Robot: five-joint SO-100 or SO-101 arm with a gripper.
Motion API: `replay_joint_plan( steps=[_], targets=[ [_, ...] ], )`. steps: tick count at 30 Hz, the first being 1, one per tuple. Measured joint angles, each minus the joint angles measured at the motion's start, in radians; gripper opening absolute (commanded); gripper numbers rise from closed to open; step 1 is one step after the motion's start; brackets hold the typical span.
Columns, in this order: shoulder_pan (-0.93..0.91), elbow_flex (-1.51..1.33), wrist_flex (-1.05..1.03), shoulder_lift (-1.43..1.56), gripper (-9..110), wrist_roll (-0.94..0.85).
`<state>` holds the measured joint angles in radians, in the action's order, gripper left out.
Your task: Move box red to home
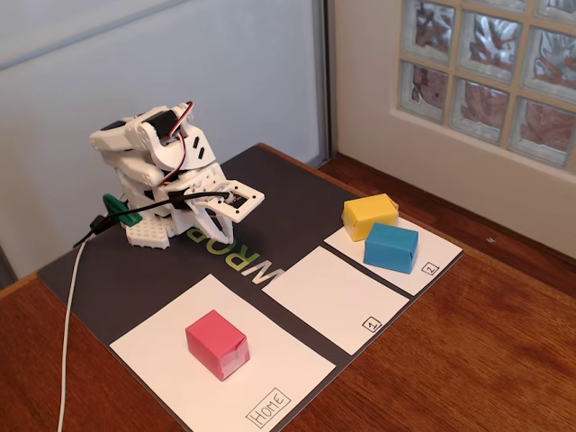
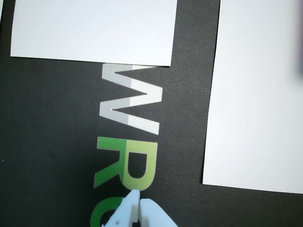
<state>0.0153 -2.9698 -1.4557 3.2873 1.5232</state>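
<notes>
Red box (image 1: 217, 345): small pink-red folded-paper box, sitting upright on the big white sheet nearest me, roughly in its middle.
Home sheet (image 1: 162, 355): largest white rectangle on the dark mat, with a hand-drawn "HOME" label (image 1: 268, 406) at its near corner; the red box appears to lie fully within its edges.
Task standing: judging by this, the box is already at its goal.
Middle sheet (image 1: 333, 297): smaller white rectangle marked "1", nothing on it.
Gripper (image 1: 236, 205): folded back low over the mat near the arm's base, well apart from the red box; in the wrist view the two pale fingertips (image 2: 134, 208) meet with no gap and hold nothing.
Far sheet (image 1: 432, 247): marked "2", carrying a blue box (image 1: 391, 247) and, just behind and touching it, a yellow box (image 1: 370, 215).
Risk: any further reach toward the home sheet could nudge the light paper box off it or drag the loose sheet askew.
Risk: a white cable (image 1: 70, 324) trails off the mat's near-left side and could snag if the arm swings.
Hard to make out: the wrist view shows only mat lettering (image 2: 128, 127) and sheet edges, no boxes; the box's far face is hidden.
</notes>
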Motion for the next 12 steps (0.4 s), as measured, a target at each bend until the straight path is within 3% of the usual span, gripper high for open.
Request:
replay_joint_plan(
  steps=[12],
  targets=[
    [-0.006, -0.002, 0.0, 0.0, 0, 0.0]
  ],
)
